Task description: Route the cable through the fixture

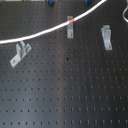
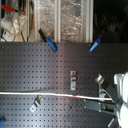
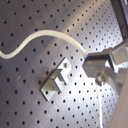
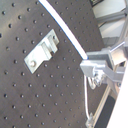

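The white cable (image 1: 40,34) runs across the black perforated board from the first exterior view's left edge up to its upper right. Its red band (image 1: 73,21) lies at the top of the middle grey bracket (image 1: 70,28); I cannot tell whether the cable sits in the slot. The left bracket (image 1: 20,54) and right bracket (image 1: 106,38) stand apart from the cable. In both wrist views my gripper (image 3: 91,60) (image 4: 93,65) is shut on the cable (image 3: 45,36) (image 4: 65,27), beside one bracket (image 3: 56,81) (image 4: 42,50). The gripper is out of the first exterior view.
The white arm (image 2: 120,90) stands at the second exterior view's right edge, where the cable (image 2: 35,93) lies horizontal. Two blue clamps (image 2: 49,42) (image 2: 95,44) sit at the board's far edge, with cluttered shelves (image 2: 60,17) behind them.
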Robot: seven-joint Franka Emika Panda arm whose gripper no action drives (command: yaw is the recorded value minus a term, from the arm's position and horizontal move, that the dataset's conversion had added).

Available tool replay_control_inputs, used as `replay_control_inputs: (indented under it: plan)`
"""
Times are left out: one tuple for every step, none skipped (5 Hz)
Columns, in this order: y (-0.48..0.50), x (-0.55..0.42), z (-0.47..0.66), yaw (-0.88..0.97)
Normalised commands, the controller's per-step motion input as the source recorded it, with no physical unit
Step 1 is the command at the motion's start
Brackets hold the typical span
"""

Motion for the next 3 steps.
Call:
replay_control_inputs:
  plan:
    - [-0.001,0.0,0.03,0.0]
    - [0.057,-0.32,0.23,0.11]
    - [-0.051,-0.673,0.18,0.4]
